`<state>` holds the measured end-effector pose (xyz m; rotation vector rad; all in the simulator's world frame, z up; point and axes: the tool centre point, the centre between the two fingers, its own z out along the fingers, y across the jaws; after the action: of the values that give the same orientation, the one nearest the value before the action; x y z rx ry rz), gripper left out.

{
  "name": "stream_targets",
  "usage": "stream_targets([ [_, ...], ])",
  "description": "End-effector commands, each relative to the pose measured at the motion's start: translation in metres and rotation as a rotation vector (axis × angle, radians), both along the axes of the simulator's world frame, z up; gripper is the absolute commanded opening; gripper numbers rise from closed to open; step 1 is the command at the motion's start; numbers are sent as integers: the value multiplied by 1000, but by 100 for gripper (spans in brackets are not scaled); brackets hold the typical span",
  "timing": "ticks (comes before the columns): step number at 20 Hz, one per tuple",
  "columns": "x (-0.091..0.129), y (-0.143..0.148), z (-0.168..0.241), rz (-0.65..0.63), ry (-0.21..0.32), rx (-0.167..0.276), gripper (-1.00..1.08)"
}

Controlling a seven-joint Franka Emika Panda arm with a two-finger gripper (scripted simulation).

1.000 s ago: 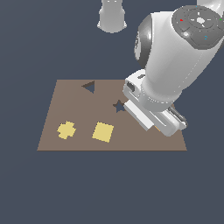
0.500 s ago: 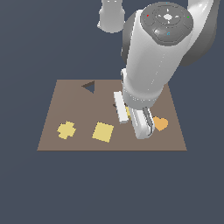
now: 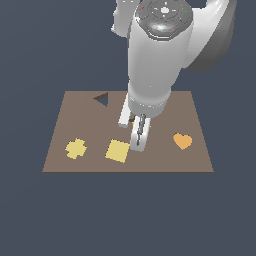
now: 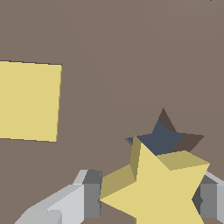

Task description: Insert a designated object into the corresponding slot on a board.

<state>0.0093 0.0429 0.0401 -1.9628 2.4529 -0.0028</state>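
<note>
A flat dark blue-grey ground surrounds the brown board (image 3: 60, 145), which lies flat under the arm; on it the claw (image 4: 146, 201) pinches the pale-yellow star block (image 4: 164, 192), a grey finger (image 4: 89, 194) pressing on either side of it, so the pick-up looks done and the carry nearly so; what is left, by my reading, is the last alignment, the lowering and the release; the star-shaped slot (image 4: 164, 138) shows as a dark hole just beyond the held block, partly covered by one of its points, so the block is close to the slot but not yet over it or in it; a star has no real long axis; its flat face looks up toward the wrist camera, and its points seem turned a little off those of the hole, though that is hard to judge; beside the claw lies the yellow square (image 3: 118, 151), with the yellow cross (image 3: 76, 148) further off on that side, the orange heart (image 3: 182, 141) on the opposite side, and the triangular hole (image 3: 102, 99) behind.
</note>
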Motion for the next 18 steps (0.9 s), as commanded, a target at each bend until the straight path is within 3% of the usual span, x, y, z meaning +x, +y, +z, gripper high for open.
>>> stream_targets([
  [1,-5,-4,0,-76,0,0,-100],
  [10,-17,-12,1,-244,0,1,-100],
  [18,-20,-13,0,-276,1,1,-100],
])
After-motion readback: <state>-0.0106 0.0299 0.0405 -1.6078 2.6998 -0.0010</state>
